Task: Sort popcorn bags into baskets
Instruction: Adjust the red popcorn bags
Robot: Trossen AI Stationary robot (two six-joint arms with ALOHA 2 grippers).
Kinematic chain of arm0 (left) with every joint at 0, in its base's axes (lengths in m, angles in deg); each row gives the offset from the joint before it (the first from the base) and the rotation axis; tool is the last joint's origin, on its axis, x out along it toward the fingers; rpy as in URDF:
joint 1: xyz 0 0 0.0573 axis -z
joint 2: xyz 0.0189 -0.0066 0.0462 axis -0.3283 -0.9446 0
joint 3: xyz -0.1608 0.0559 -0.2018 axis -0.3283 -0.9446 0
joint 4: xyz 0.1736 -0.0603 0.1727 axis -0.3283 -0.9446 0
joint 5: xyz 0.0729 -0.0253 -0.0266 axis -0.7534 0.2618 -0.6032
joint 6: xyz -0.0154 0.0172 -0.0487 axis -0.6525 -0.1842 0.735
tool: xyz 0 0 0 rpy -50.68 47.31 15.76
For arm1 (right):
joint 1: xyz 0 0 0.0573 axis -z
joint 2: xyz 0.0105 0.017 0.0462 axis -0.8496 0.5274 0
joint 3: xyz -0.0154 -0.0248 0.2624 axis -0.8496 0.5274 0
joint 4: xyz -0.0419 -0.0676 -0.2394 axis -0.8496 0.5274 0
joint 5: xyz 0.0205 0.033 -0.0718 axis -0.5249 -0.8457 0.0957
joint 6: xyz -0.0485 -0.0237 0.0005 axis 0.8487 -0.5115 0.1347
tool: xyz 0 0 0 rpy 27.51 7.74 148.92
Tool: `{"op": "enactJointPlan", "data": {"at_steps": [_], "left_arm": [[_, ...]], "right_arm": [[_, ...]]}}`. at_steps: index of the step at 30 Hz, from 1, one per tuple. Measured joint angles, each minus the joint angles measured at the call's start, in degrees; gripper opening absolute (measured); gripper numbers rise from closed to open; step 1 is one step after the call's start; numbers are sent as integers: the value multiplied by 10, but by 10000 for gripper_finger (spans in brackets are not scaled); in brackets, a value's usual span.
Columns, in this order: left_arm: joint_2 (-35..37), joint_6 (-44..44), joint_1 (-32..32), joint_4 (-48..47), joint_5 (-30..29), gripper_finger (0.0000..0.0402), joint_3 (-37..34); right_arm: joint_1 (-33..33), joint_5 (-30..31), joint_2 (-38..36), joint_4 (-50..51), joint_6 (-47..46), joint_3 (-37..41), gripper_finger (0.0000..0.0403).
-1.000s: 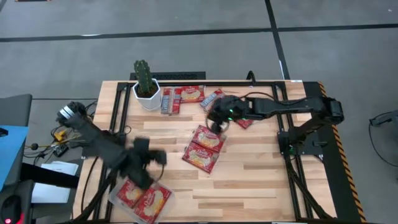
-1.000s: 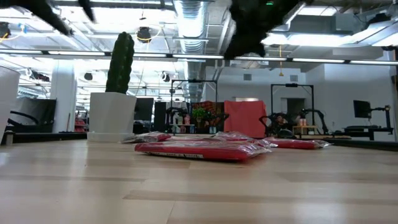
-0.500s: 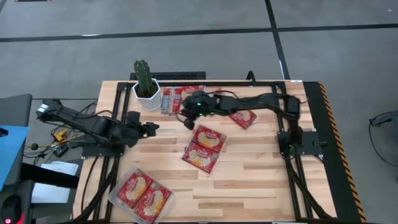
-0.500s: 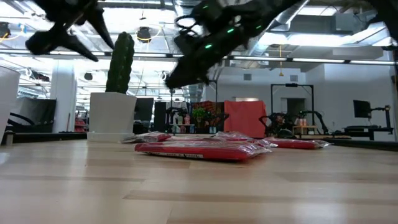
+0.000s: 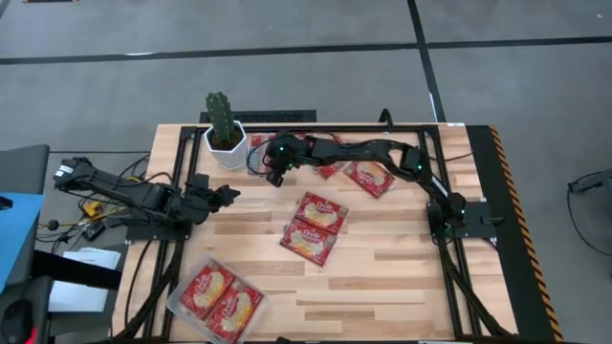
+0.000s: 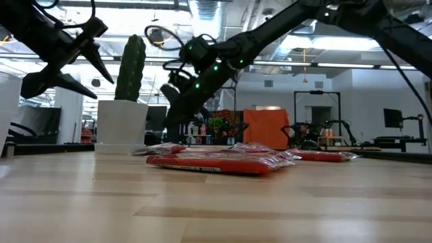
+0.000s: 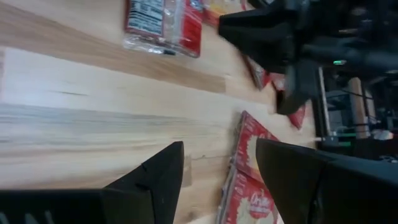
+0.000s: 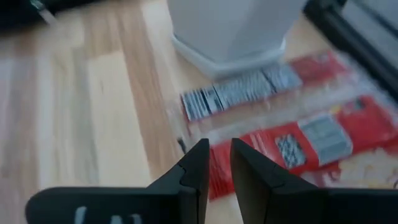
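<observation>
Two red popcorn bags [image 5: 316, 226] lie overlapping at mid-table, and another [image 5: 369, 178] lies farther right. Several more [image 5: 263, 153] lie flat along the far edge beside the cactus pot; one [image 8: 239, 94] shows its grey-blue back. The clear tray [image 5: 178, 306] sits at the near-left corner with two bags [image 5: 220, 296] side by side in it. My right gripper [image 5: 276, 174] hovers above the far-edge bags [image 8: 298, 143], fingers a narrow gap apart [image 8: 219, 152]. My left gripper [image 5: 228, 194] hangs open [image 7: 221, 152] over bare wood at the left.
The white pot with the green cactus [image 5: 226, 139] stands at the far-left corner, close to my right gripper. Black frame rails [image 5: 382, 127] run along the table's far edge and sides. Bare wood [image 5: 402, 277] spreads over the near-right part.
My right gripper has swept along the far edge toward the table's left, from beside the right-hand bag to the bags by the cactus pot. My left gripper has drawn away from above the tray, moving toward the far side. The bags have stayed put.
</observation>
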Motion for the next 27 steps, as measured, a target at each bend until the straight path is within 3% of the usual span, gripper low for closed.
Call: {"op": "enactJointPlan", "data": {"at_steps": [7, 12, 21, 27], "left_arm": [[-1, -9, -16, -2, -1, 190, 0], [-1, -16, -28, -1, 0, 190, 0], [-1, -63, -31, 36, 0, 190, 0], [-12, -76, -33, 37, 2, 190, 0]], "right_arm": [[-8, 27, 24, 6, 8, -19, 92], [-16, 40, 28, 69, 9, -35, 92], [-26, 65, 14, 225, 193, -143, 92], [15, 60, 14, 324, 223, -216, 82]]}}
